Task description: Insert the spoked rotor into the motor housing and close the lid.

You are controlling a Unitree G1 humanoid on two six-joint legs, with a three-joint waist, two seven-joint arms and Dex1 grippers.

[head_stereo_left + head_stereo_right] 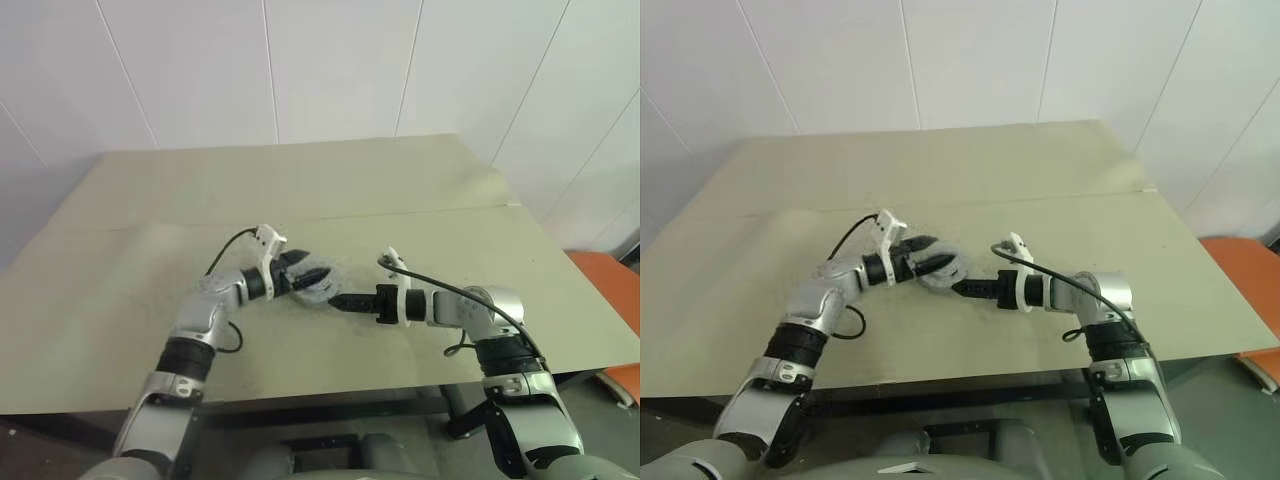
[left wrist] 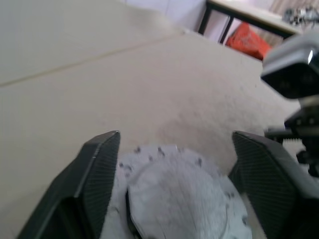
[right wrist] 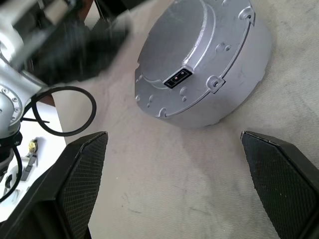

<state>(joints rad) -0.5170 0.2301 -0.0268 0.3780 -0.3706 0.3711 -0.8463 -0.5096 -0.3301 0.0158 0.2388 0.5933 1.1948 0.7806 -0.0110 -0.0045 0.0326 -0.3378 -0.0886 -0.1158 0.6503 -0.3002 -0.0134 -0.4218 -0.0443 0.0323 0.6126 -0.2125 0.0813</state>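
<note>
One round silvery cast-metal motor housing (image 3: 199,64), matte and studded with small bolt bosses, with a small dark rectangular socket on its domed face, lying on the beige, faintly grainy table (image 1: 400,190) at frame centre. At centre left, left gripper (image 1: 300,277): two black ribbed fingers (image 2: 97,174) spread around the housing, contact unclear. At centre right, right gripper (image 1: 338,300): jaws wide apart, holding nothing, just short of it.

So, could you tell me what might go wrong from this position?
The silvery round housing lies between the open fingers of the left gripper, not yet clamped; closing off-centre could push it across the table. The open right gripper is close beside it, so either arm could knock the other or the housing.
</note>
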